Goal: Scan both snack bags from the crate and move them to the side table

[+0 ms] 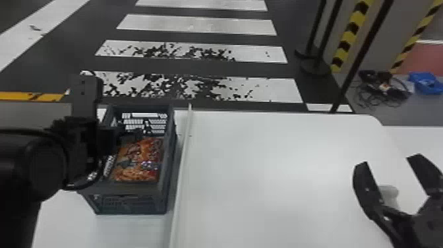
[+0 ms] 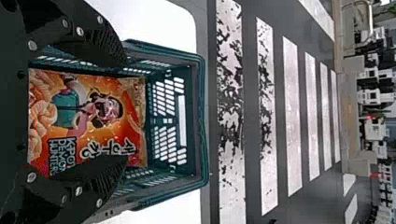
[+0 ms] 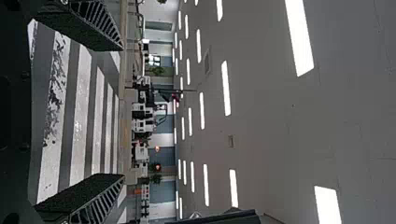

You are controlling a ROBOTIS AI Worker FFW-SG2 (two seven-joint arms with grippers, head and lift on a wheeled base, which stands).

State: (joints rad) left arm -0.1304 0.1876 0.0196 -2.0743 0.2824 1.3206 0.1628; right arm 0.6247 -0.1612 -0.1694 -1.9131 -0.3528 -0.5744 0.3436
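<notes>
Our left gripper [image 2: 126,112] hangs at the crate [image 1: 128,202], left of the head view's centre, fingers apart; our right gripper [image 1: 389,160], lower right, is spread too. We judge the snack bag [image 2: 88,123] inside the crate light, soft, slippery and crushable, so we'd pinch gently across its middle. We see glossy orange-red film, busily printed.
</notes>
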